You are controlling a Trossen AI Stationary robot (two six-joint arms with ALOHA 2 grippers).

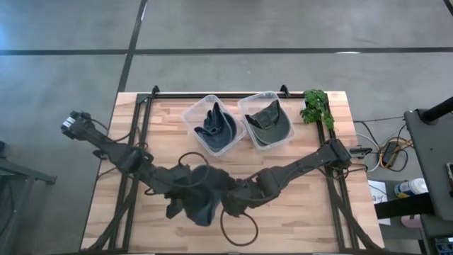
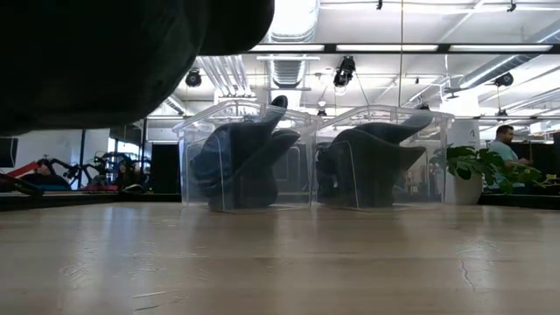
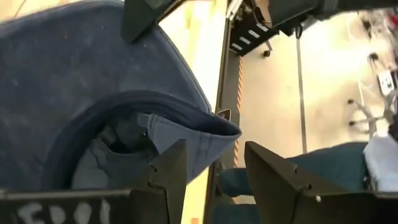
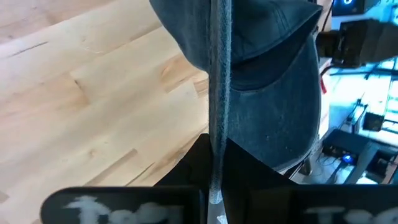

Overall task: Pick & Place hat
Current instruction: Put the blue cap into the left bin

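A dark blue denim hat (image 1: pixel 195 202) hangs above the table's near middle, between my two grippers. In the low view it shows as a dark mass (image 2: pixel 122 52) well clear of the tabletop. My right gripper (image 1: pixel 224 205) comes in from the right and is shut on the hat (image 4: pixel 267 81). My left gripper (image 1: pixel 182 190) comes in from the left and stands open (image 3: pixel 214 180) against the hat's underside (image 3: pixel 93 93), with the brim's edge (image 3: pixel 217 130) ahead of its fingers. My right gripper pinches a thin edge of the hat (image 4: pixel 216 158) between its two shut fingers; the edge shows end-on as a narrow strip. The fingers slant down from the table's right. The hat is lifted clear of the table. Whether my left gripper's finger (image 3: pixel 168 171) touches the cloth, I cannot tell.
Two clear bins stand at the table's far middle: the left one (image 1: pixel 212 127) holds a blue denim hat, the right one (image 1: pixel 267 122) an olive hat. A green plant (image 1: pixel 316 106) stands at the far right corner. Black cable loops (image 1: pixel 237 228) hang near the arms.
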